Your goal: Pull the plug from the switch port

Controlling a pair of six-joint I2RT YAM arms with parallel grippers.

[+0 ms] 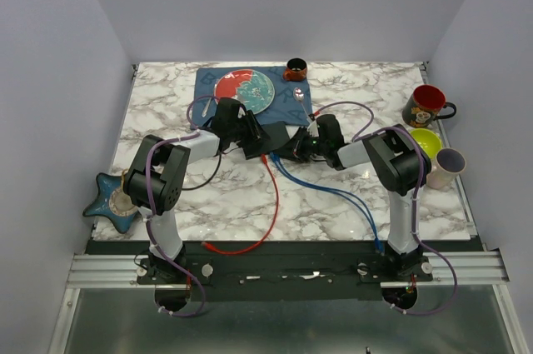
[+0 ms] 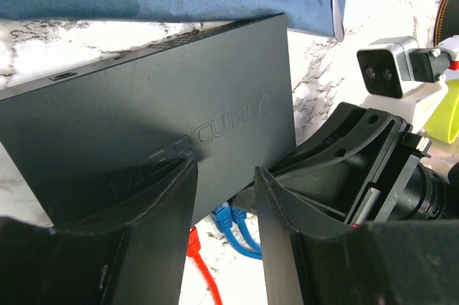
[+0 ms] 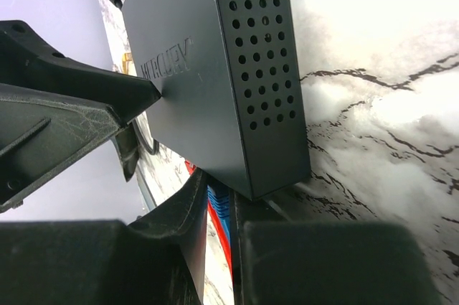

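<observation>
Right gripper [image 3: 224, 233] sits nearly closed around the blue plug [image 2: 228, 217], grip unclear; pull straight out while left gripper [image 2: 226, 172], fingers apart, braces the switch [image 2: 158, 97].

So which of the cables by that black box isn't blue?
The red cable, looping off leftward on its own; the two blue cables run side by side to the right.

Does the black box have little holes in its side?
Yes, the switch has rows of small round holes across its end wall.
</observation>
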